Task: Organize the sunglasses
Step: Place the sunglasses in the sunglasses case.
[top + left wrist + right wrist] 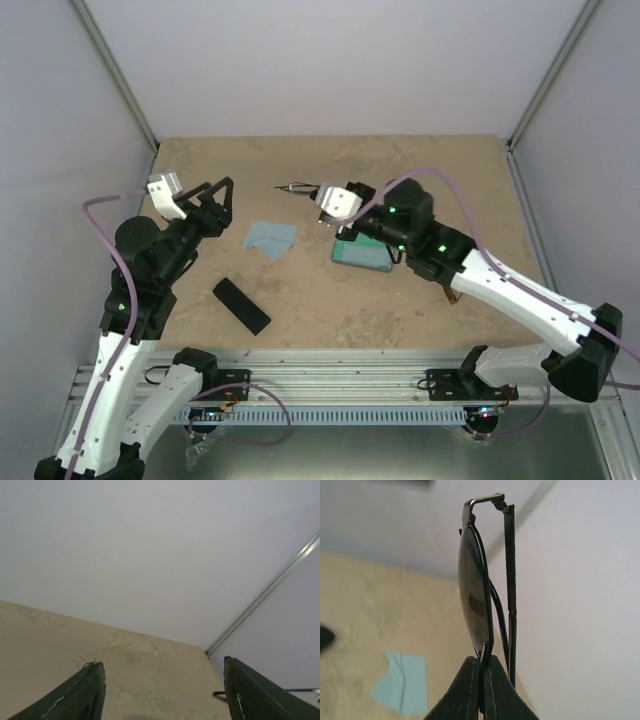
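black sunglasses (pixel 476 595) are held aloft, clamped in the right gripper (pixel 481 662), left gripper (pixel 161 664) spread empty; gentle lowering beside the grey-blue case (pixel 355 256) seems required.

Tan table (pixel 330 310) carries blue cloth (pixel 270 238), black case (pixel 241 305) and seemingly a teal case (pixel 360 258).

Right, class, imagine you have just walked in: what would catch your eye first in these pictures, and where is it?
First, the black sunglasses, pinched at the frame by the shut right gripper and held up over the middle of the table. Next, the left gripper, open and empty at the left. Between them a light-blue cloth lies flat, with a black case nearer the arms.
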Tool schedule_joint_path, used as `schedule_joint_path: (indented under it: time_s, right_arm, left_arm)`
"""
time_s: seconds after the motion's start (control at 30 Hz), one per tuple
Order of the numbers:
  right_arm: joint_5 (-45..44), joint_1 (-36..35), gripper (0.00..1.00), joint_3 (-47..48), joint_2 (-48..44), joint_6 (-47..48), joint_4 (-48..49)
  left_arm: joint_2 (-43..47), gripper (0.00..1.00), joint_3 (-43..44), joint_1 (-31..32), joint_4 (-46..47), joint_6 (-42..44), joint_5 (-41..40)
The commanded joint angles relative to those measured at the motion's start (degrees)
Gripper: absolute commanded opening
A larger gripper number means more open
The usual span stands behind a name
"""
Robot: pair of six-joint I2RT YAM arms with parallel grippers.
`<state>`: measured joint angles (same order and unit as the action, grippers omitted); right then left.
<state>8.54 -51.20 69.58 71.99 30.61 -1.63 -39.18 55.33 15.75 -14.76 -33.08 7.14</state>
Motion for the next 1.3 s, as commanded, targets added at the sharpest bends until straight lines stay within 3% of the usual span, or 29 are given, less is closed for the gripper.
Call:
schedule_joint_path:
  time_s: [0.0,0.2,0.47,1.27]
  right_arm:
    - [-23.0,-1.9,0.00,0.1,4.2,8.2,-12.2]
    - [-32.6,-2.1,0.00,-2.5,9.5,5.6,-17.5]
    - [-33.4,-2.0,0.00,-3.0,17.0,1.8,-26.1]
    - [-30.6,0.8,0.00,-3.3,26.1,-2.8,-34.4]
  left_arm:
    - [2.6,0.67,-0.5,0.1,-3.9,0.8,-6.5]
    - [4.6,0.67,-2.5,0.1,-5.7,0.8,-7.0]
    - [5.9,0.67,-5.8,0.1,-6.1,0.0,-6.5]
    - [5.1,0.67,-10.5,0.1,-5.0,-0.2,-5.7]
